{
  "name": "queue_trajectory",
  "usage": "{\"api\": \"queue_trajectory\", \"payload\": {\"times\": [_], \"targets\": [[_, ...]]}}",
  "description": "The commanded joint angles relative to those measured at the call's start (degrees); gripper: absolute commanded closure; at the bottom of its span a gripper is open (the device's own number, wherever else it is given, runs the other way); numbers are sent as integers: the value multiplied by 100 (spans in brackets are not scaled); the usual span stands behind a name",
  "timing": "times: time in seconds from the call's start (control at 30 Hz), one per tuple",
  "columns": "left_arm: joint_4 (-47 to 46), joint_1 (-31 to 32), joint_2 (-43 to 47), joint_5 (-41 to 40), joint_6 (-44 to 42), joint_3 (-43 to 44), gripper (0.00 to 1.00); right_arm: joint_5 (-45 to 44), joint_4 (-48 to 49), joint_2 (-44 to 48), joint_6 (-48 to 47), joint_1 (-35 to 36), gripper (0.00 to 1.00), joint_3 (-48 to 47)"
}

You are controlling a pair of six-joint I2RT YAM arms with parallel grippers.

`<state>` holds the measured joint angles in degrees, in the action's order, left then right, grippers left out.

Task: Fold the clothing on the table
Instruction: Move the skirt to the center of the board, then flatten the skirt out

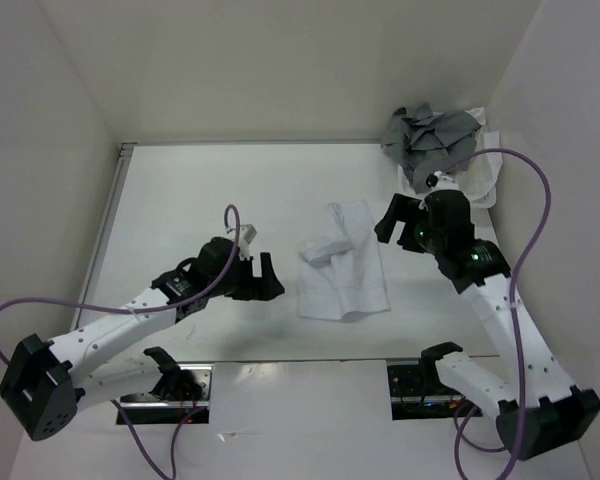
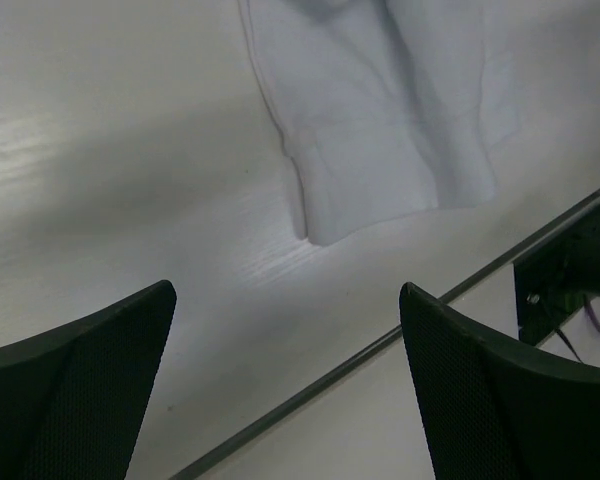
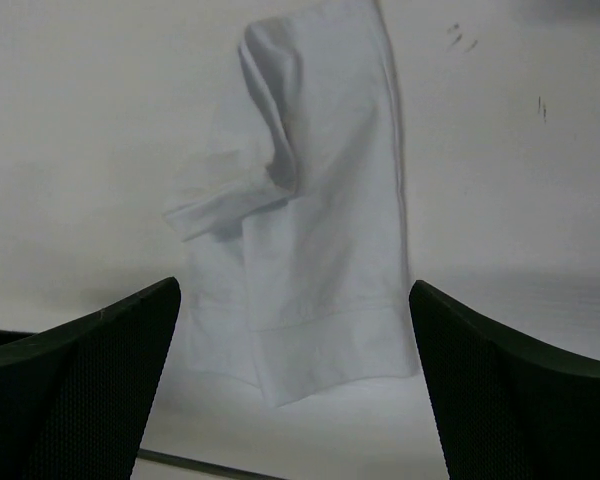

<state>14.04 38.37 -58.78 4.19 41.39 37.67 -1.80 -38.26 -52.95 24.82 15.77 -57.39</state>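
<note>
The clothing (image 1: 342, 265) is a small white garment lying partly folded in the middle of the table (image 1: 200, 190), with one flap doubled over at its far left. My left gripper (image 1: 273, 276) hovers just left of it, open and holding nothing. In the left wrist view the clothing (image 2: 380, 110) lies ahead of the open left gripper (image 2: 288, 290), apart from its fingers. My right gripper (image 1: 385, 222) stands open just right of the garment's far end. The right wrist view has the clothing (image 3: 320, 230) spread ahead of the empty right gripper (image 3: 295, 283).
A heap of grey garments (image 1: 430, 140) sits in the back right corner on something white (image 1: 485, 175). A thin metal edge strip (image 2: 380, 345) runs along the table's near side. White walls enclose the table on the left, back and right.
</note>
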Motion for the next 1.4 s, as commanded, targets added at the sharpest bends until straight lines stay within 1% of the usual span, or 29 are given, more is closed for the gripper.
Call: {"api": "queue_trajectory", "payload": {"times": [0.0,0.03,0.07,0.1,0.17,0.2,0.23,0.3,0.4,0.43,0.53,0.6,0.7,0.77,0.83,0.93,0.97,1.0,1.07,1.1,1.13,1.17,1.23,1.27,1.33,1.37], "targets": [[-604,328,-456,258,273,-137,1,-92,-243,-862,32,40,0,-220],[-604,399,-615,258,273,-137,1,-92,-243,-1032,-29,40,0,-220],[-605,565,-973,258,273,-137,1,-92,-191,-1190,-30,40,0,-220],[-683,566,-1168,258,273,-76,1,-92,-191,-1331,-30,40,0,-220],[-763,847,-1581,109,273,82,1,30,-129,-1718,-30,40,6,-168],[-763,1100,-1949,22,273,170,2,83,-129,-1841,-30,40,10,-168],[-815,1224,-2109,-75,273,284,2,84,-59,-2016,-30,40,12,-168],[-894,1514,-2469,-347,353,625,2,136,20,-2070,-30,40,15,-63],[-947,1577,-2769,-410,405,943,5,189,108,-2070,23,40,20,-1],[-947,1577,-2770,-497,405,996,5,189,108,-2070,23,40,25,-1],[-834,1577,-2840,-778,405,1111,10,189,108,-2070,23,93,31,-1],[-833,1577,-2901,-857,405,1111,15,189,108,-2070,23,93,41,-1],[-833,1577,-3147,-911,405,1164,17,189,108,-2132,75,93,41,-1],[-833,1577,-3366,-911,405,1225,18,189,108,-2184,76,93,43,-1],[-1016,1577,-3551,-911,405,1225,25,137,3,-2185,128,93,46,-1],[-1149,1577,-3675,-858,405,1173,39,136,-58,-2246,181,93,46,-53],[-1149,1577,-3675,-858,405,1172,43,136,-128,-2307,242,93,42,-53],[-1149,1577,-3762,-858,405,1172,53,206,-181,-2395,243,93,39,-114],[-1149,1577,-3921,-858,405,1172,67,416,-260,-2474,295,93,39,-168],[-1149,1577,-3921,-858,353,1225,76,418,-330,-2544,382,93,37,-168],[-1202,1577,-3921,-858,353,1225,92,496,-383,-2545,383,93,36,-168],[-1202,1577,-3974,-858,353,1295,100,497,-384,-2632,436,93,36,-168],[-940,1577,-3974,-1111,353,1391,100,497,-463,-2799,488,93,36,-168],[-834,1577,-3783,-1252,353,1470,100,497,-515,-2852,489,93,36,-168],[-475,1428,-3571,-1673,353,1471,100,497,-516,-2958,489,93,36,-168],[-403,1184,-3326,-1675,405,1471,100,497,-516,-3028,489,93,36,-168]]}}
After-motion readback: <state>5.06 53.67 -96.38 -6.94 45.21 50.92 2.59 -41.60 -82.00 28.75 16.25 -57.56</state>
